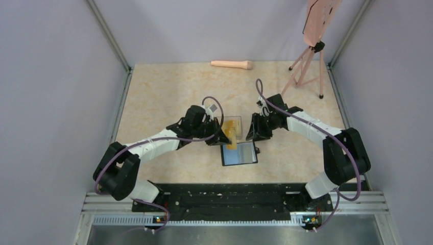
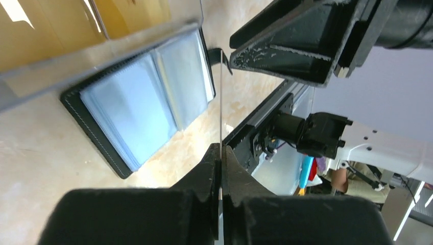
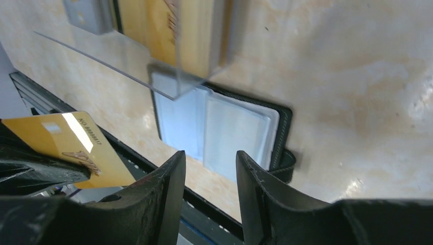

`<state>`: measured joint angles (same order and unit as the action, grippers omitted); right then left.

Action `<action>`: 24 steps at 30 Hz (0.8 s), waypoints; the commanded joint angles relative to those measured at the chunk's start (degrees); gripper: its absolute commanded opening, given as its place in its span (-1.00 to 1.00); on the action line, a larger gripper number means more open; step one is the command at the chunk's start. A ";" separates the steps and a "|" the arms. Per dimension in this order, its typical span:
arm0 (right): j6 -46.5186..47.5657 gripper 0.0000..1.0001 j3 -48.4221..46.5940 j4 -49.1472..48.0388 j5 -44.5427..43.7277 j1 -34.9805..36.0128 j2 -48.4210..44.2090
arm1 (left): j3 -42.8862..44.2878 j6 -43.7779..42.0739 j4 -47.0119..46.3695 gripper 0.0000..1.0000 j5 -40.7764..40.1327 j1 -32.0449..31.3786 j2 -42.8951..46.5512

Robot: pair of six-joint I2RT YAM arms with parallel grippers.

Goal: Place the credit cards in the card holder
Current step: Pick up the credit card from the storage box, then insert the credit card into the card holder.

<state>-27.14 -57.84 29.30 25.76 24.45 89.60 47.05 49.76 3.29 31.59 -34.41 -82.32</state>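
Left jaws clenched on yellow-orange plastic credit card (image 3: pixel 66 143), right jaws released and empty, near opened black card holder (image 3: pixel 235 127)

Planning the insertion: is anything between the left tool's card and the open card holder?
Nothing visible does. The yellow card in the left tool has an open path to the card holder; the clear box borders its far edge.

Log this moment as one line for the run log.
left claw: shut on yellow card | right claw: open, empty | card holder: lying open on table
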 commanded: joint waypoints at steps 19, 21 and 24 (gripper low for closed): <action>-2.76 -0.21 16.35 -6.28 3.11 -5.72 -4.47 | -6.32 2.97 -13.17 -1.00 -7.91 -8.29 -8.98; -2.84 -0.21 16.50 -6.28 2.61 -5.89 -4.55 | -5.30 2.21 -12.96 -1.00 -7.59 -8.30 -10.45; -2.75 -0.21 16.79 -6.30 2.46 -6.10 -4.20 | -3.58 1.50 -12.46 -1.00 -6.56 -8.35 -12.94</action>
<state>-30.13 -41.65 24.58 29.47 19.22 86.30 39.99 53.56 -8.51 24.60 -42.44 -93.03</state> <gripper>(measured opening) 0.397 0.015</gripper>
